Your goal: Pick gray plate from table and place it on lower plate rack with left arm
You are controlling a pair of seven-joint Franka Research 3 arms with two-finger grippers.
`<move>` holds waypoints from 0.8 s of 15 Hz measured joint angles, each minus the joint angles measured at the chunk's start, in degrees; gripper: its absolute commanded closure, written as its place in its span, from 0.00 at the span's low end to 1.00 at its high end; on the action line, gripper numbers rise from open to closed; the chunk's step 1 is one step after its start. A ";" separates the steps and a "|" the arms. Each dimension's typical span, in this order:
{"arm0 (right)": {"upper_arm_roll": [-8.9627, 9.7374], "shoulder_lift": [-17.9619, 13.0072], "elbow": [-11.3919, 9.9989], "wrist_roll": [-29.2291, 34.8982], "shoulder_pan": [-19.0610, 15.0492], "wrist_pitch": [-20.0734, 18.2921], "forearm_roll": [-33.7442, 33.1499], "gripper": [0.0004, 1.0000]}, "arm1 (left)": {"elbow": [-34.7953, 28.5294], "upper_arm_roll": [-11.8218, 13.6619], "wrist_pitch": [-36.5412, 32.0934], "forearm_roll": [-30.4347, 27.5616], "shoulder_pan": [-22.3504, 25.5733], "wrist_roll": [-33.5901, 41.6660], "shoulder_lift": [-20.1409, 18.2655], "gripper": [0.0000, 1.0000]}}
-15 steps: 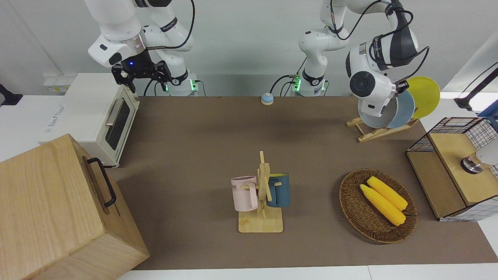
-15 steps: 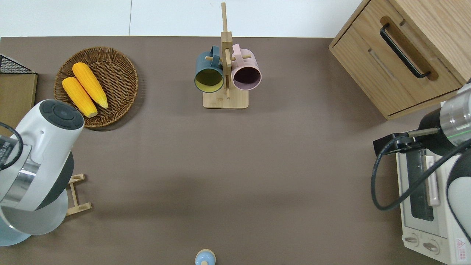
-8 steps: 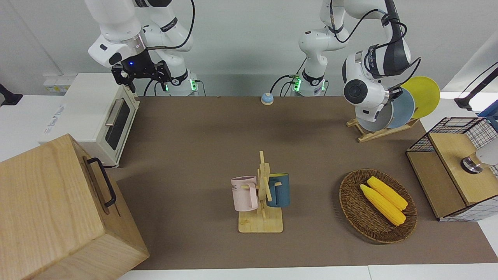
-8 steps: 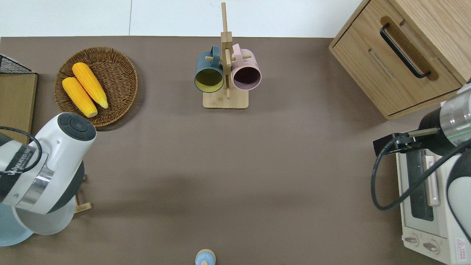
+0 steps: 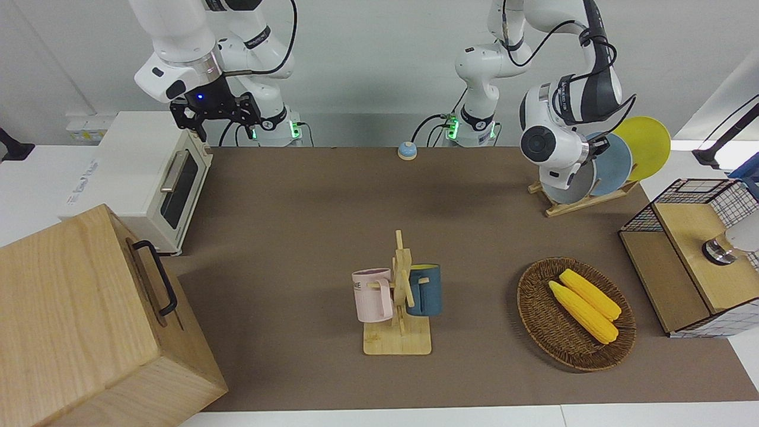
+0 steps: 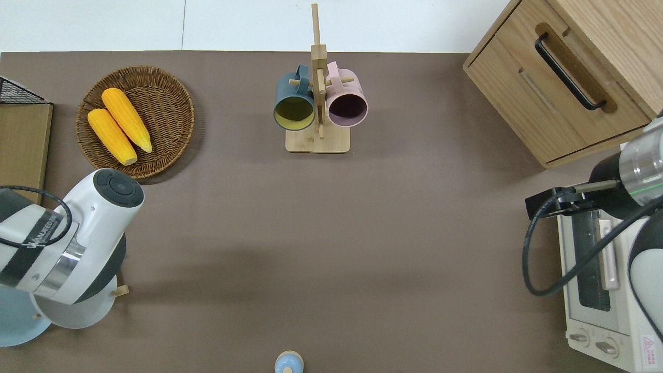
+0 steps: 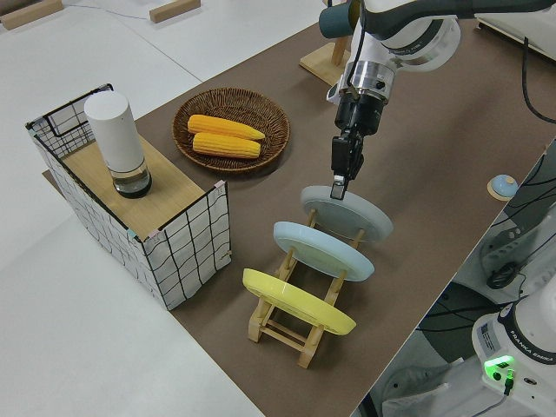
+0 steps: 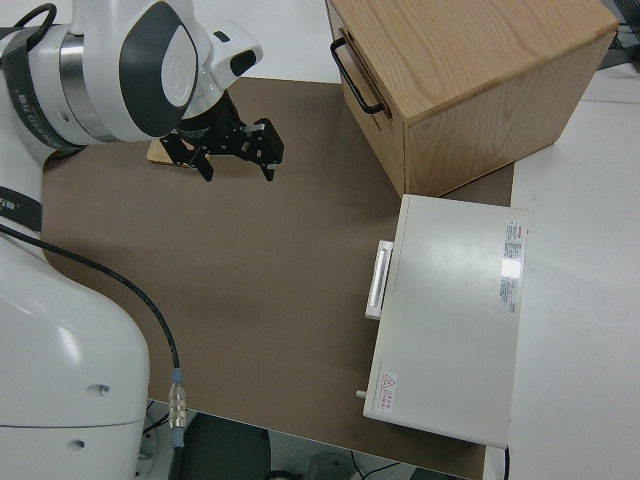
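The gray plate (image 7: 347, 213) stands tilted in the end slot of the lower plate rack (image 7: 300, 326), the slot farthest from the robots. Next in line, toward the robots, sit a light blue plate (image 7: 323, 250) and then a yellow plate (image 7: 298, 301), each in its own slot and apart from its neighbour. The rack rests on the brown surface (image 5: 296, 225) at the left arm's end, close to the robots.

The left gripper (image 7: 340, 180) points down at the upper rim of the gray plate. In the left side view its fingers (image 7: 337, 186) meet the rim at about 12 o'clock on the plate; they appear closed on that rim, with no gap visible. In the overhead view the left arm (image 6: 77, 243) covers most of the plate and rack, and only the plate's lower edge shows.

The right gripper (image 8: 238, 150) is parked, its fingers spread open and holding nothing.

A wicker basket (image 5: 533, 308) holding two corn cobs (image 5: 584, 305) lies farther from the robots than the rack. A wire-sided crate (image 7: 187, 252) with a white cylinder (image 7: 117, 139) on its wooden top stands at the surface's edge beside the basket. A mug tree (image 5: 402, 296) carries a pink mug (image 5: 372, 295) and a dark blue mug (image 5: 426, 289) at mid-surface. A white toaster oven (image 5: 148, 172) and a wooden cabinet (image 5: 77, 320) occupy the right arm's end.
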 measured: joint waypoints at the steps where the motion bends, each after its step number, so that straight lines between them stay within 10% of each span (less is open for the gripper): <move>1: 0.00 0.00 0.00 0.00 0.00 0.00 0.00 0.02 | -0.04 0.00 0.07 -0.04 0.01 0.00 0.01 0.09; 12: 0.00 0.00 0.00 0.00 0.00 0.00 0.00 0.02 | 1.54 0.00 0.36 -3.32 0.02 0.16 -0.24 0.00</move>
